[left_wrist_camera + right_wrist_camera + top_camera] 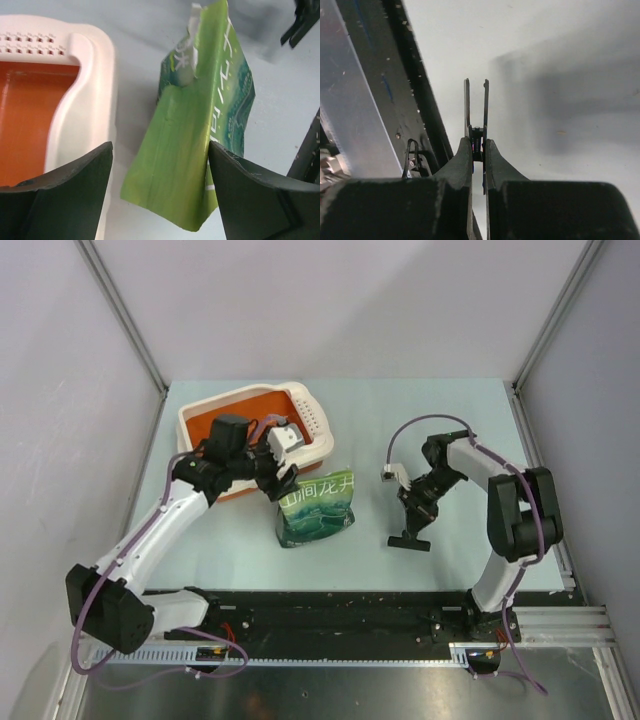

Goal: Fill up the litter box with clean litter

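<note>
The litter box [200, 415] stands at the back left, its orange inside [25, 115] bare where it shows, with a cream rim [87, 100] and a perforated end [30, 44]. No clean litter shows in any view. A green pouch [316, 506] with white characters stands upright just right of the box. My left gripper [274, 478] is open, with the pouch's top edge between its fingers. The right finger [250, 195] is at the pouch's edge and the left finger [75, 185] is apart from it. My right gripper [416, 508] is shut on a thin black clip [467, 110], low over the table.
A black rail [340, 605] runs along the near edge of the table, and it also shows beside the right gripper [410, 100]. Grey enclosure walls and posts border the pale table [420, 420]. The black clip [410, 542] hangs right of the pouch.
</note>
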Robot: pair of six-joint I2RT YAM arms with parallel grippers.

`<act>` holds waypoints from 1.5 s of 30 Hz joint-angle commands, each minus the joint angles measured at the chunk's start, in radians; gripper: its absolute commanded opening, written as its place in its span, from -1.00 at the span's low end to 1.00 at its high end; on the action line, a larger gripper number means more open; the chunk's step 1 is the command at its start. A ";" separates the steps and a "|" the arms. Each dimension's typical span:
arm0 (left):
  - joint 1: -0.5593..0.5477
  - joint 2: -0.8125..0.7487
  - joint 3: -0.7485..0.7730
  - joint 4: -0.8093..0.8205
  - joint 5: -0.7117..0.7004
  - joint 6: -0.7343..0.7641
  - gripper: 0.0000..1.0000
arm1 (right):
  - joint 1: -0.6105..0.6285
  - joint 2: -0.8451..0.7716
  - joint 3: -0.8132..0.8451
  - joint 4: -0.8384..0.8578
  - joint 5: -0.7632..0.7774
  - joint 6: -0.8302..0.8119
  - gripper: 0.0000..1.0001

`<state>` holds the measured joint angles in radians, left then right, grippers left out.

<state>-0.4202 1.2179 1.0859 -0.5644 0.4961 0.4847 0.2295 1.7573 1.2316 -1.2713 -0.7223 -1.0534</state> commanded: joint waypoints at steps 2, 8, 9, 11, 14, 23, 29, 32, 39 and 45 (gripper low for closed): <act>0.049 0.031 0.152 0.031 0.015 -0.141 0.67 | -0.012 0.086 -0.044 0.266 0.136 0.286 -0.95; 0.072 0.173 0.328 0.044 -0.048 -0.285 0.68 | -0.024 0.107 -0.044 0.293 0.143 0.305 -0.52; 0.072 0.199 0.353 0.061 -0.095 -0.340 0.69 | -0.027 0.097 -0.044 0.294 0.141 0.306 -0.34; 0.072 0.277 0.428 0.070 -0.152 -0.385 0.74 | -0.032 0.081 -0.044 0.296 0.133 0.306 -0.15; 0.078 0.345 0.505 0.075 -0.235 -0.408 0.77 | -0.045 0.033 -0.044 0.291 0.115 0.308 0.13; 0.340 0.191 0.378 0.064 -0.218 -0.297 0.96 | -0.059 -0.179 0.061 0.331 0.049 0.404 0.48; 0.559 0.031 0.273 0.066 -0.307 -0.391 0.67 | -0.015 -0.159 0.143 0.765 0.231 0.789 0.33; 0.619 -0.038 0.215 0.069 -0.385 -0.394 0.07 | 0.031 -0.047 0.250 0.886 0.331 0.874 0.13; 0.742 -0.052 0.043 0.069 -0.613 -0.442 -1.00 | 0.099 0.316 0.595 0.951 0.350 0.954 -0.46; 0.782 0.061 0.006 0.063 -0.640 -0.480 -1.00 | 0.157 0.504 0.735 0.975 0.373 0.905 -0.53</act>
<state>0.3504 1.2327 1.1042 -0.4988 -0.0784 0.0734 0.3561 2.1941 1.8805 -0.3431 -0.3759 -0.1505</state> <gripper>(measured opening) 0.004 0.235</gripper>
